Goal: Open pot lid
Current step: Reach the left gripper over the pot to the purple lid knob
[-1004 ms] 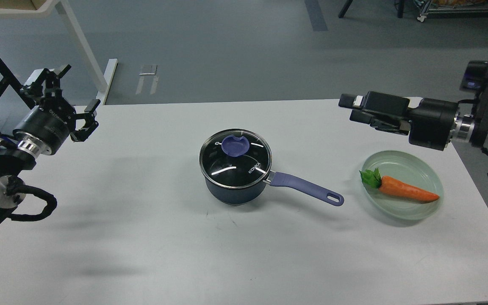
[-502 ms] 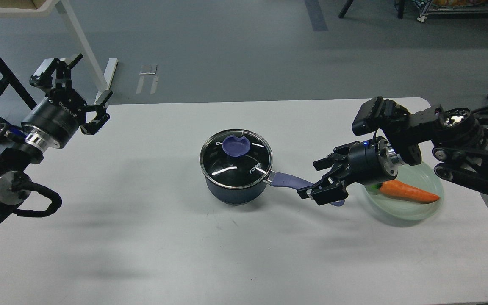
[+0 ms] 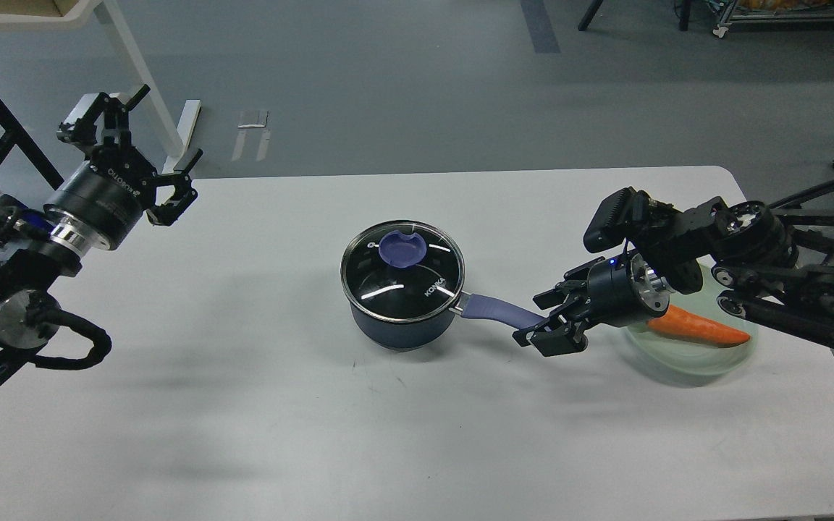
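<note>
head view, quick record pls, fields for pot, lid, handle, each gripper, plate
pot: dark blue, upright, mid-table
lid: glass, still on pot, purple knob
handle: purple, points right, far end between the right gripper's fingers
right gripper: open, at handle end
left gripper: open, raised at far left, holding nothing
plate: pale green, holds carrot

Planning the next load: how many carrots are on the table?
1. The carrot lies on the plate at the table's right, its leafy end hidden behind the right gripper.

glossy glass lid [image 3: 402,265] with metal rim, smooth plastic knob [image 3: 402,248], matt white table [image 3: 258,405].
</note>
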Controlling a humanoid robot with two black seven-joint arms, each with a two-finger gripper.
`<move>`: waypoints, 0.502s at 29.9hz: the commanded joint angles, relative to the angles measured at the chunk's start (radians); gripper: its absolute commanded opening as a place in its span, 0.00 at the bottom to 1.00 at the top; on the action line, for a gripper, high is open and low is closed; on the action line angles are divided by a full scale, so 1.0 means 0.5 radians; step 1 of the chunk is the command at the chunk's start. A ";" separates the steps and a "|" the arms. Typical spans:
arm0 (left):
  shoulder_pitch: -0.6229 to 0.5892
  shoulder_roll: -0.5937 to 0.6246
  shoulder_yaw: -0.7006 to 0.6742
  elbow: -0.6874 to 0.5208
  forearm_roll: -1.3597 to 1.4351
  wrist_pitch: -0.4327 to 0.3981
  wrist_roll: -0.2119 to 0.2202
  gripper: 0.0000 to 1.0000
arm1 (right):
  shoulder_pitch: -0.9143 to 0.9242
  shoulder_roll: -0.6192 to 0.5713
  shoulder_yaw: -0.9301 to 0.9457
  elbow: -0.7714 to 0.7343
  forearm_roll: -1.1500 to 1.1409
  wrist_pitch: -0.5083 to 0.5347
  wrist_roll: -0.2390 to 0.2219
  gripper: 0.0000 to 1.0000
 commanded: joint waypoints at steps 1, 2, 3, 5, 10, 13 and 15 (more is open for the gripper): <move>0.001 -0.004 0.002 -0.006 0.000 0.000 0.000 0.99 | -0.014 0.000 -0.005 -0.003 0.000 -0.017 0.000 0.67; 0.001 -0.004 0.002 -0.009 0.000 0.000 0.000 0.99 | -0.014 0.000 -0.005 -0.003 0.000 -0.020 0.000 0.64; 0.001 -0.007 0.002 -0.009 0.000 -0.003 -0.003 0.99 | -0.014 0.000 -0.005 -0.003 0.003 -0.020 0.000 0.62; 0.001 -0.007 0.011 -0.012 0.000 -0.006 -0.003 0.99 | -0.024 0.000 -0.005 -0.003 0.003 -0.020 0.000 0.56; 0.001 -0.010 0.021 -0.015 0.000 -0.003 -0.003 0.99 | -0.027 0.000 -0.005 0.000 0.006 -0.047 0.000 0.40; 0.001 -0.010 0.024 -0.037 0.003 -0.003 0.000 0.99 | -0.027 0.000 -0.008 0.000 0.006 -0.050 0.000 0.35; 0.001 -0.004 0.030 -0.040 0.024 -0.006 0.000 0.99 | -0.027 0.000 -0.008 0.000 0.006 -0.054 0.000 0.33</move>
